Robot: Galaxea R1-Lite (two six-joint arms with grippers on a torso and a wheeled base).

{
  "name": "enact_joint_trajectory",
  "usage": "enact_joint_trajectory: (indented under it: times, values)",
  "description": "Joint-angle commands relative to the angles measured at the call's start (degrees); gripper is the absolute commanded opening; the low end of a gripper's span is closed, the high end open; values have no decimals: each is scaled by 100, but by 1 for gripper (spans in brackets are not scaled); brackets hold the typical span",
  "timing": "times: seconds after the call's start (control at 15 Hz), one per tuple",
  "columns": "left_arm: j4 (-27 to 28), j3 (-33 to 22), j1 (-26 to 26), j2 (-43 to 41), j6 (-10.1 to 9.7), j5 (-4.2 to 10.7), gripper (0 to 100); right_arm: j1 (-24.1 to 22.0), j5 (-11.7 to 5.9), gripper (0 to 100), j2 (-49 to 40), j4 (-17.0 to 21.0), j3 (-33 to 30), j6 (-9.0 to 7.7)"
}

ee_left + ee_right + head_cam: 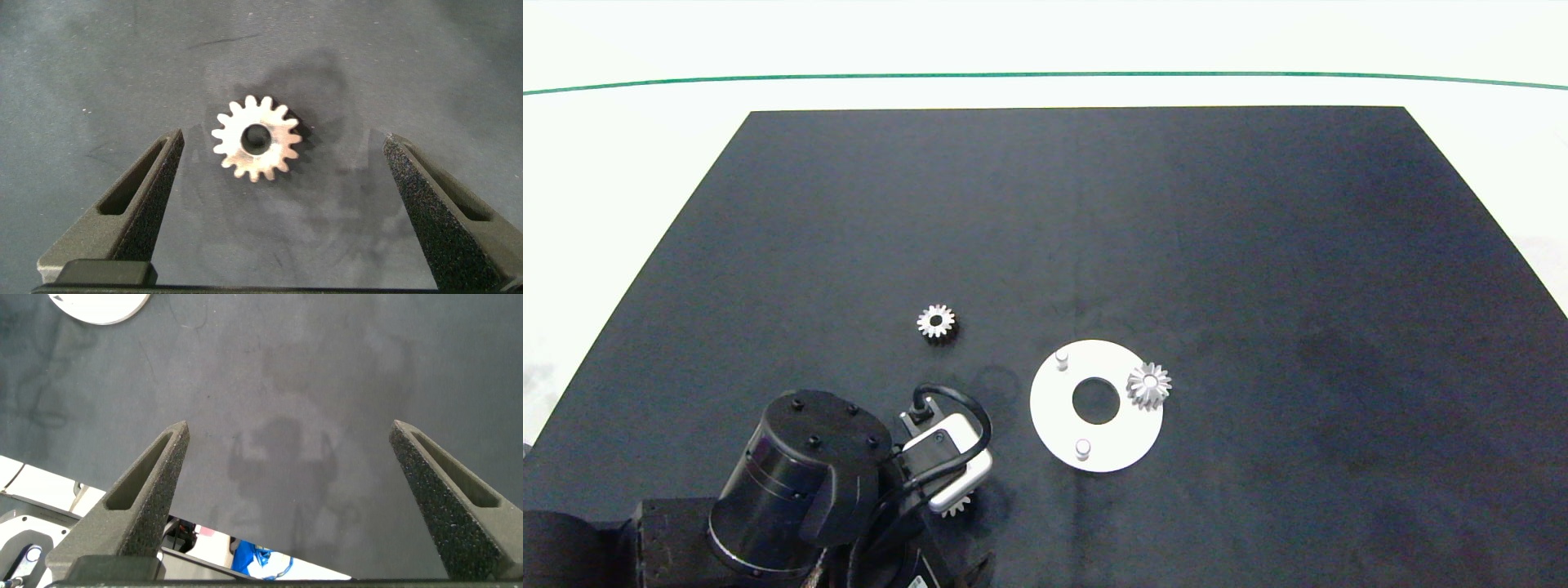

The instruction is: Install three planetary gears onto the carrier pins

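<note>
Left wrist view: planetary gear [256,138] between wide-spread left end effector [282,175] fingers, untouched

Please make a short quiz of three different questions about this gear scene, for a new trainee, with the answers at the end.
1. True or false: one planetary gear already sits on a pin of the white disc.
2. How many carrier pins stand bare? A) none B) one C) two
3. Fill in: the left gripper hangs with its jaws ____ over a gear lying flat on the black mat.

Key
1. True; the disc's right-hand pin carries it.
2. C; another bare pin stands at the disc's near edge.
3. open. A third gear lies apart on the mat; the right gripper is open over bare mat.
</note>
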Motion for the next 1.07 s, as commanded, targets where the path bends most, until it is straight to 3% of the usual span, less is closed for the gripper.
enact_joint_trajectory:
  times: [0.07, 0.4, 1.07]
  values:
    - [-4, 7, 37, 11, 6, 11, 100, 11, -12, 100, 10, 20, -35, 3]
    - [-13, 7, 28, 143, 6, 38, 99, 11, -12, 100, -7, 20, -53, 3]
    - [-171, -10, 28, 213, 6, 38, 80, 11, -12, 100, -16, 20, -62, -5]
